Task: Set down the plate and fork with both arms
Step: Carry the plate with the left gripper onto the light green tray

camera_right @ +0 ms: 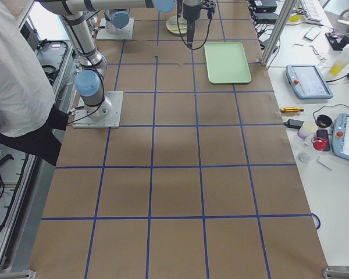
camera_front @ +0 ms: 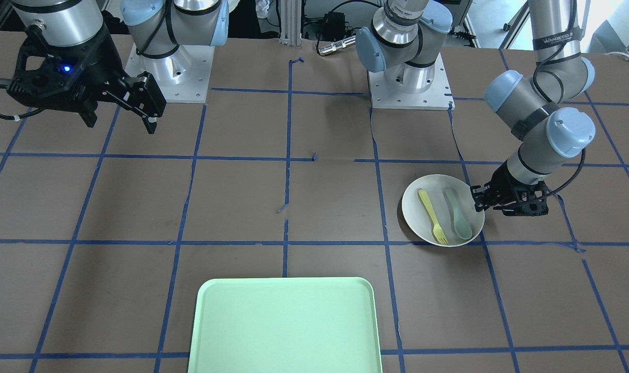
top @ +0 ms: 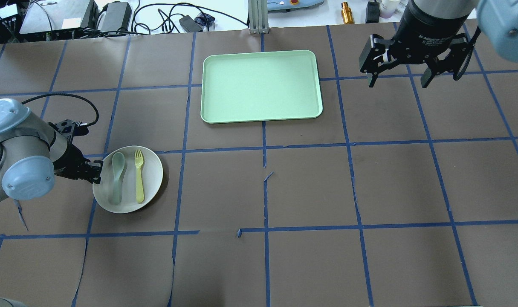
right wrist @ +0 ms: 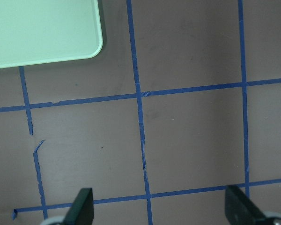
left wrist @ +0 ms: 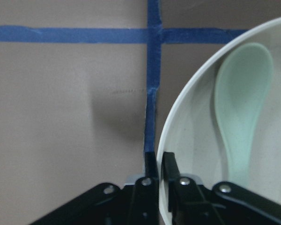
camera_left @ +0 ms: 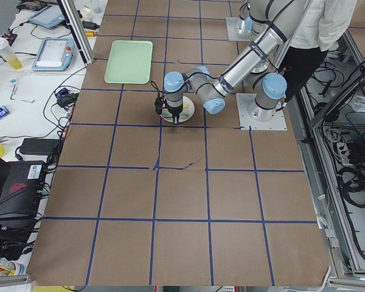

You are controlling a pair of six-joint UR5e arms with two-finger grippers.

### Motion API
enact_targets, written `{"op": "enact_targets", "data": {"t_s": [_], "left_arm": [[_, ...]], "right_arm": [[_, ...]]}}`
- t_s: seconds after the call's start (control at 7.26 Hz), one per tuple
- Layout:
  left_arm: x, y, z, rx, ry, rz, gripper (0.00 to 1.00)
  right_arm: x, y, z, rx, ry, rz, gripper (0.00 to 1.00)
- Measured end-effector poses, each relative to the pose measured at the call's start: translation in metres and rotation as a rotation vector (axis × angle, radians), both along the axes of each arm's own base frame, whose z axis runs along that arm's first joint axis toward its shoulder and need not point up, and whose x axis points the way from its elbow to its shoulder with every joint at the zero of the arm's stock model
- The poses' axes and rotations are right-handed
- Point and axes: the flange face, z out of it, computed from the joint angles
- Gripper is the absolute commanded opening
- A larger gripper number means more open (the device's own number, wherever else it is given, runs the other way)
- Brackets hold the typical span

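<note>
The off-white plate (top: 152, 181) sits on the table at my left, also seen in the front view (camera_front: 415, 210). The pale-yellow fork (top: 139, 177) lies in it beside a grey-green spoon (top: 117, 177). My left gripper (top: 97, 170) is low at the plate's left edge and is shut on its rim; the left wrist view shows the gripper (left wrist: 159, 164) with one finger on each side of the rim (left wrist: 166, 140). My right gripper (top: 397, 81) is open and empty, held high to the right of the mint-green tray (top: 261, 85).
The tray is at the far middle of the table and holds nothing; its corner shows in the right wrist view (right wrist: 42, 28). Blue tape lines cross the brown table cover. A person stands behind the robot's bases in the side views.
</note>
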Motion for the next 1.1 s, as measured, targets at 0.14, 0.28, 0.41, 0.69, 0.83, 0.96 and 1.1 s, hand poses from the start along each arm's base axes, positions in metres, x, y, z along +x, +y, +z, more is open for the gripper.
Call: {"op": "enact_targets", "data": {"t_s": [0.14,0.28,0.41,0.69,0.83,0.96,1.1], "left_arm": [[-0.001,-0.006,0.007,-0.032,0.024,0.000,0.00],[-0.002,-0.014,0.016,-0.056,0.037,0.009,0.00],[-0.005,-0.026,0.029,-0.069,0.061,0.039,0.00],[-0.027,-0.056,0.055,-0.066,0.108,0.097,0.00],[-0.041,-0.066,0.061,-0.068,0.133,0.117,0.00],[-0.054,-0.075,0.063,-0.076,0.177,0.132,0.00],[-0.073,-0.085,0.064,-0.084,0.225,0.132,0.00]], "right_arm": [[0.000,0.000,0.000,0.000,0.000,0.000,1.00],[0.000,0.000,0.000,0.000,0.000,0.000,1.00],[0.000,0.000,0.000,0.000,0.000,0.000,1.00],[0.000,0.000,0.000,0.000,0.000,0.000,1.00],[0.000,0.000,0.000,0.000,0.000,0.000,1.00],[0.000,0.000,0.000,0.000,0.000,0.000,1.00],[0.000,0.000,0.000,0.000,0.000,0.000,1.00]]}}
